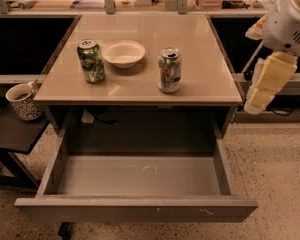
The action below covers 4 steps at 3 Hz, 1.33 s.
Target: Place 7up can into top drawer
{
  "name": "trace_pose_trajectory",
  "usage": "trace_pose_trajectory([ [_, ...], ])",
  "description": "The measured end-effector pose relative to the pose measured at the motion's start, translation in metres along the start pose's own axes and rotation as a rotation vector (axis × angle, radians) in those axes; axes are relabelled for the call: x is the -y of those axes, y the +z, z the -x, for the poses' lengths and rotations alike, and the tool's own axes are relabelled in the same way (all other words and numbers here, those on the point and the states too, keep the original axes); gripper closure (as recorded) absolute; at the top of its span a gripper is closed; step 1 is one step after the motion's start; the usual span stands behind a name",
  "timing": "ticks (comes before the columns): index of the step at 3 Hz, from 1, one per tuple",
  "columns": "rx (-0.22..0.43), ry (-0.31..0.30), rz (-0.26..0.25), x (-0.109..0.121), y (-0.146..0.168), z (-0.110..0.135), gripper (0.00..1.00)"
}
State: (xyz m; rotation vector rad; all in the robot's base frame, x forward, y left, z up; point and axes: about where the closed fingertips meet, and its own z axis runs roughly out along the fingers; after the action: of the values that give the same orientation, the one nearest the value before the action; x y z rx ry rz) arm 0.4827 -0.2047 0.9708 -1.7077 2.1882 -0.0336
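Where the bottom edge cuts the view, the top drawer (135, 209) shows its flat grey front panel almost whole, with a dark stub beneath its left end too cropped to name. It stands pulled well out and holds nothing. Pale scuffs mark the grey floor of it, and its rear part runs into shadow under the worktop (205, 59), so the back wall is hard to read.

To the left, on a dark low surface beside the drawer, sits a patterned mug (23, 101); something pokes from its mouth, though what it is cannot be made out.

On the worktop the 7up can (169, 70) stands upright right of centre, near the front edge, pull-tab up, nothing touching it. A darker green patterned can (91, 60) stands upright towards the left, and a shallow white bowl (123, 53) lies just behind and between the two, closer to the green one.

Off the worktop's right side, above the speckled floor (275, 174), the gripper (262, 86) hangs as a cream block below a white arm that the top and right edges cut off. It is well apart from the 7up can. How the jaws stand I cannot tell; they appear to hold nothing.

Along the far ledge lie small cluttered items, too blurred to identify.
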Motion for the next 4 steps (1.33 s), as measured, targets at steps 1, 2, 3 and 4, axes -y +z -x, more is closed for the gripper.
trace_pose_trajectory([
  [1, 0.092, -0.020, 0.041, 0.031, 0.025, 0.025, 0.00],
  [2, 0.223, -0.041, 0.099, 0.050, 0.048, 0.045, 0.00],
  [3, 0.237, -0.039, 0.105, 0.052, 0.052, 0.049, 0.00],
  [4, 0.300, -0.024, 0.147, 0.052, 0.063, 0.045, 0.00],
])
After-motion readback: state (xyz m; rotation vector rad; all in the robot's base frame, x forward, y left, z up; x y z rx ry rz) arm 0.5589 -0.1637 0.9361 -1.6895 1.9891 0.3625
